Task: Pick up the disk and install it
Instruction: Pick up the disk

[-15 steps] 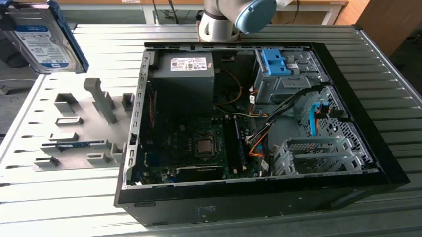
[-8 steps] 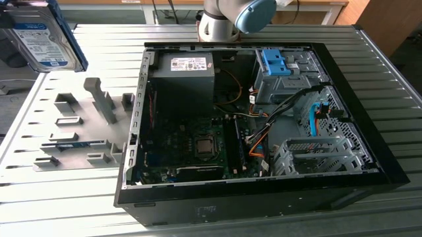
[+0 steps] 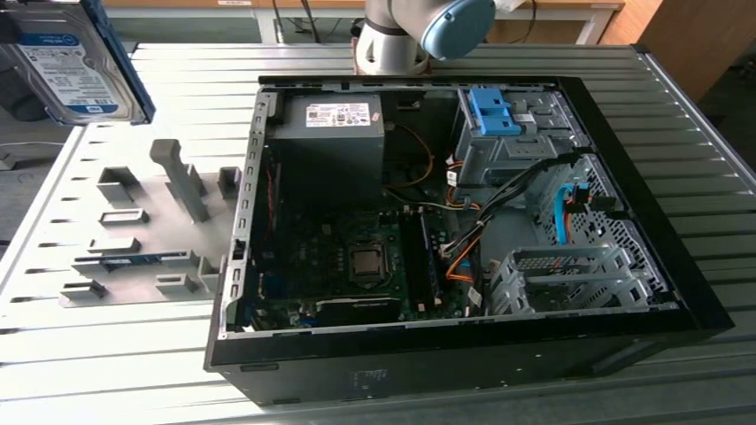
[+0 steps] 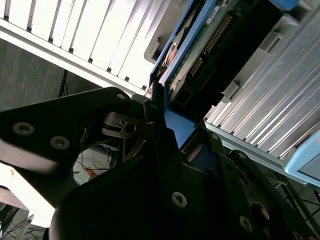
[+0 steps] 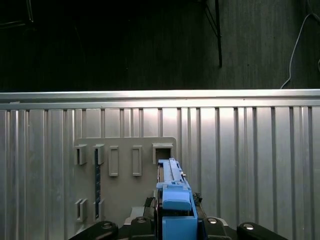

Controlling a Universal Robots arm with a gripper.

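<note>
Pick-up looks done: the disk [image 3: 71, 62] hangs in the air at the exterior view's upper left, label showing, clear of the grey fixture plate [image 3: 142, 221] that lies on the ribbed bench [image 3: 697, 133]. In the second wrist view the end effector [image 4: 165, 122] is clamped on the edge of the blue caddy, gripping it from both sides. The first wrist view looks past the caddy to the plate's slots, apart from it. The step in hand is, I judge, the carry toward the open computer case [image 3: 243, 266], well apart to the exterior view's right. Installing calls for matching the disk to a drive cage [image 3: 567, 279] and clearing the loose cables [image 3: 461, 252]; which bay is meant I cannot tell.
</note>
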